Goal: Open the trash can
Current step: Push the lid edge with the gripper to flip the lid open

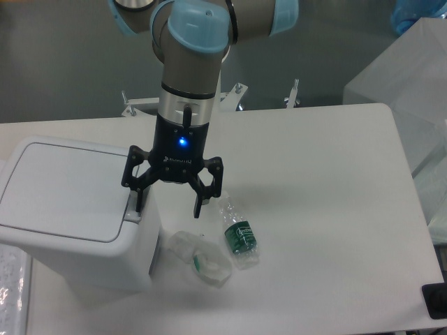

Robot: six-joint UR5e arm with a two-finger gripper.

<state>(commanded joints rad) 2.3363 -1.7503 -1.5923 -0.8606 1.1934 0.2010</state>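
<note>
Hand (pixel 168 205) spread wide, holding nothing; you have its 2 fingers pointing down, the camera-left fingertip (pixel 137 202) right at the grey push-button (pixel 131 207) on the lid edge, contact not resolvable. Trash can (pixel 66 209) sits at the camera-left end of the bench (pixel 328 230), lid flat and closed. Just beside the can's right wall lies 1 crumpled clear bottle (pixel 201 259); next to that, 1 clear bottle with a green label (pixel 237 233), under the other finger.
</note>
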